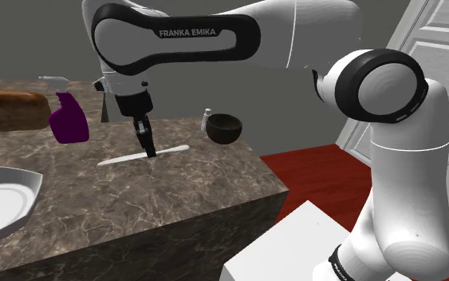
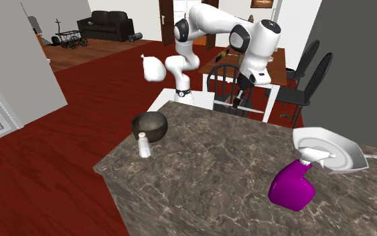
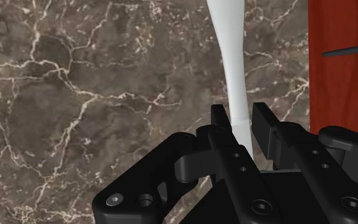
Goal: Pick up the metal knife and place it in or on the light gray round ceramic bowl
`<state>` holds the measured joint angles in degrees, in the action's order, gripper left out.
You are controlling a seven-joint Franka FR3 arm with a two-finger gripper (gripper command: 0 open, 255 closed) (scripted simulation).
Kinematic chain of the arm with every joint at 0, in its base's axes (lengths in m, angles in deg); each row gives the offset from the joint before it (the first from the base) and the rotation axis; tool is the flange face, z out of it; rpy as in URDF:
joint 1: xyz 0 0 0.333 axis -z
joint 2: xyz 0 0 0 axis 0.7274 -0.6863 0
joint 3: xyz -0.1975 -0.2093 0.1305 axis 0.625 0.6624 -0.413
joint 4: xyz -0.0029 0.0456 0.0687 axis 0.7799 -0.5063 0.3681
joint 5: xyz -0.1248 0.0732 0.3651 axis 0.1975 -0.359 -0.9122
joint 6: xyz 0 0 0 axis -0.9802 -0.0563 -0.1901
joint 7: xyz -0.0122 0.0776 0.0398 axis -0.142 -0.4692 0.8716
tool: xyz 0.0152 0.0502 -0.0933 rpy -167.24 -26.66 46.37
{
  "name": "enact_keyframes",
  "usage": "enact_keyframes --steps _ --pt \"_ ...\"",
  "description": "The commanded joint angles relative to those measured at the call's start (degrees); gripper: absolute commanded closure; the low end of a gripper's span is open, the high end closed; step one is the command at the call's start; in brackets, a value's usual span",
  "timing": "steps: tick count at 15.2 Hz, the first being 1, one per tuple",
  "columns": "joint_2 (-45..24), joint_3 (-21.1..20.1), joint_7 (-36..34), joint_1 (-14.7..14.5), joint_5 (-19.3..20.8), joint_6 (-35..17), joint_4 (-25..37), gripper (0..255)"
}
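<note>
Plain white slender knife [image 1: 119, 159] lies flat on the brown marbled stone table [image 1: 175, 199], just left of the shoulder view's centre. Its long axis runs almost level across the picture, rising slightly to the right. It sits between a purple spray bottle [image 1: 68, 120] at the upper left and a dark round bowl [image 1: 224, 128] to the right. The all-black two-finger claw [image 1: 147, 150] stands on it from above, a little right of its middle.

In the second exterior view the claw [image 2: 237, 102] is low at the table's [image 2: 200, 174] far edge, upper right of centre. The knife shows there as a thin pale strip at the claw.

In the wrist view the claw [image 3: 240, 118] is narrowed to a little over the knife's [image 3: 229, 57] width, one finger beside each long edge. It does not yet clasp the knife, which is not yet lifted. The knife runs straight ahead from the fingers, square to their closing line. It shows no metal sheen and is narrow at the claw, broadening farther out.
</note>
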<state>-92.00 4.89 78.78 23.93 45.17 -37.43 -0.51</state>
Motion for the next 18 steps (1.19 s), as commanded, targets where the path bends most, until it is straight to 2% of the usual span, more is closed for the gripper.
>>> enact_keyframes --steps 1,6,12,18 --pt "0.0 -0.1 0.0 -0.2 0.0 1.7 1.7 255" --pt "-0.6 -0.1 0.1 -0.7 0.1 5.6 6.2 255" --pt "4.5 1.8 7.4 5.5 -0.3 3.1 -0.8 255" --pt "7.1 4.3 14.8 10.8 -0.1 1.7 -4.2 255"
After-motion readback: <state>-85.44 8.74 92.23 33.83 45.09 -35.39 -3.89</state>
